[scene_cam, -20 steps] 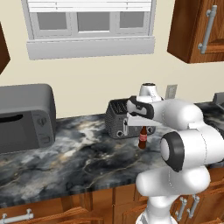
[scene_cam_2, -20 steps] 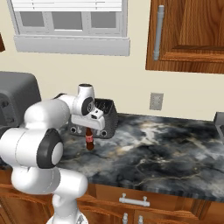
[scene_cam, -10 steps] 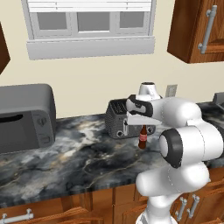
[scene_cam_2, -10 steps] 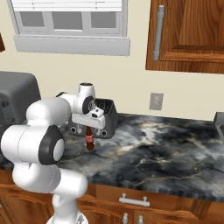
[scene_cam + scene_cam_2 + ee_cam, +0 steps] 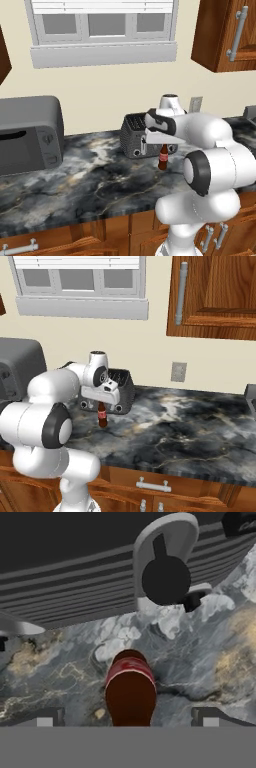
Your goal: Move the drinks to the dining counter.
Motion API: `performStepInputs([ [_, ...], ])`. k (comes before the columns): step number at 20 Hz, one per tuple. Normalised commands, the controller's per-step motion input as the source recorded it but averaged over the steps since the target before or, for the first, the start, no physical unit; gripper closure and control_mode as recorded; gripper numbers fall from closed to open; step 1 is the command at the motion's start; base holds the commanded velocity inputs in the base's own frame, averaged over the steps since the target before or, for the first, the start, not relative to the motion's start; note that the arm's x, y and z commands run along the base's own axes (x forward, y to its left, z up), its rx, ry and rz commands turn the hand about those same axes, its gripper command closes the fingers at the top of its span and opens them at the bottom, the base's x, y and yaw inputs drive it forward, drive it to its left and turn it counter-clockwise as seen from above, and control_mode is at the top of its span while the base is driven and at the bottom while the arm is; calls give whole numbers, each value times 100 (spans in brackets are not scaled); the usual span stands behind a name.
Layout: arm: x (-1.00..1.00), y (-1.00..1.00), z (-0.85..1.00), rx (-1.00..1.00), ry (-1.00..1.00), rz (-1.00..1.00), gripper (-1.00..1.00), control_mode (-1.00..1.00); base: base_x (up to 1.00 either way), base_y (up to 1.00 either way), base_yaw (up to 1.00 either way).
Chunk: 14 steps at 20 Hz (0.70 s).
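Black finger tips of the tool [image 5: 128, 717] stand spread wide, one on each side of the small brown bottle [image 5: 130, 692], and they do not touch it. Nothing is held. In the hand view the bottle sits right in the middle of the gap, seen from above, with its red label wrapped round it.

In the left base view the tool [image 5: 161, 145] hangs just over the brown bottle [image 5: 162, 157], and the right base view shows the same, with the tool [image 5: 101, 405] over the bottle [image 5: 102, 417]. The bottle stands upright on the dark marbled bench [image 5: 95, 187], just in front of the grey toaster [image 5: 134, 136]. A big grey microwave [image 5: 27, 132] sits well apart, far along the bench by the wall. Above is a window [image 5: 102, 22], and wooden cupboards [image 5: 220, 296] hang higher up.

The bottle looks small, slim and light, so I think it will lift easily. It also looks hard and smooth, like glass, so it may slip or tip if pinched too high. The best place to hold it seems to be the body at the red label, with the tips coming lower down first. The toaster is close behind, so the tool has little room there.
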Motion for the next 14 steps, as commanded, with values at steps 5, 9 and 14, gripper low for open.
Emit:
performStepInputs([
  [5,-10,0,0,0,0,0,-100,-100,0,0,0],
  [9,0,0,0,0,0,0,-100,-100,0,0,0],
  [14,14,0,0,0,0,0,-100,-100,0,0,0],
])
